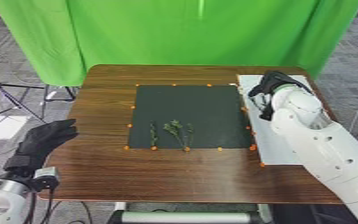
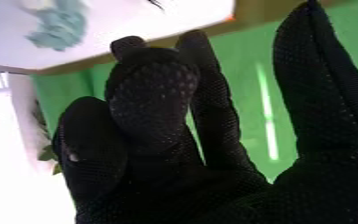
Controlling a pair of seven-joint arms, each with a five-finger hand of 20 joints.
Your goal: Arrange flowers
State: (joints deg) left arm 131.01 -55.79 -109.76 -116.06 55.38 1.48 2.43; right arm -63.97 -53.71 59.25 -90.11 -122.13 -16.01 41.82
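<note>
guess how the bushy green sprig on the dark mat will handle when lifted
The sprig is probably very light and somewhat bendy, as its stem looks thin. Its leafy top could be fragile if squeezed. With its leaves spread on the mat, it seems unlikely to roll.

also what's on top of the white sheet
A grey-green leafy piece lies on the white sheet; in the head view the right hand hides part of the sheet and anything there.
</note>
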